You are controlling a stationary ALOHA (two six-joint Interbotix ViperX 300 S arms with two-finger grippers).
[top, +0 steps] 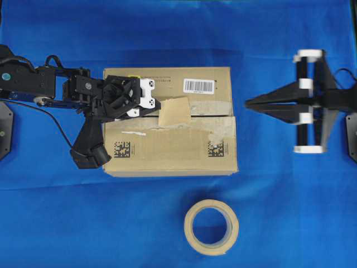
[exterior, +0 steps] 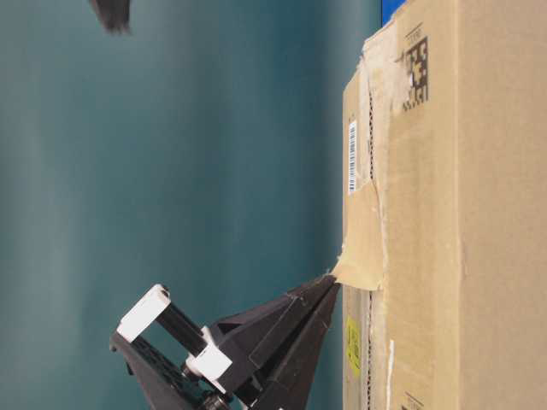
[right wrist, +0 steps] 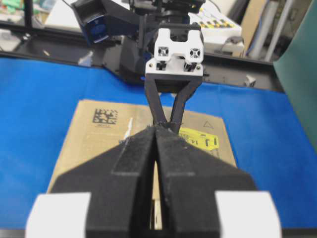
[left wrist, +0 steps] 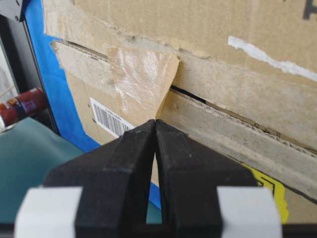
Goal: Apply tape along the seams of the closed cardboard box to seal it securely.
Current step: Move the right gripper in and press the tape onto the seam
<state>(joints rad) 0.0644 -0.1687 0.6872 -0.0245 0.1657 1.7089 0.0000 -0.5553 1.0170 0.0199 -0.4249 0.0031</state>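
From overhead, the box [top: 170, 120] lies on the blue cloth [top: 56, 223] with the roll [top: 211, 227] near its long side. The left gripper [top: 158, 107] pinches one edge of the tape [top: 174, 112], which straddles the seam [top: 212, 116]. The table-level and left wrist views show the pinched edge lifted off the cardboard. The right gripper [top: 248, 104], closed and empty, hovers just beyond the box's end.

You have the cardboard box [top: 170, 120] lying flat at table centre, brown, flaps closed, barcode label toward 1 o'clock on its top. Its seam [top: 209, 115] runs 9 to 3 o'clock, a dark gap edged with pale torn board. The tape [top: 174, 113], a tan square, sits across it, one edge lifted.
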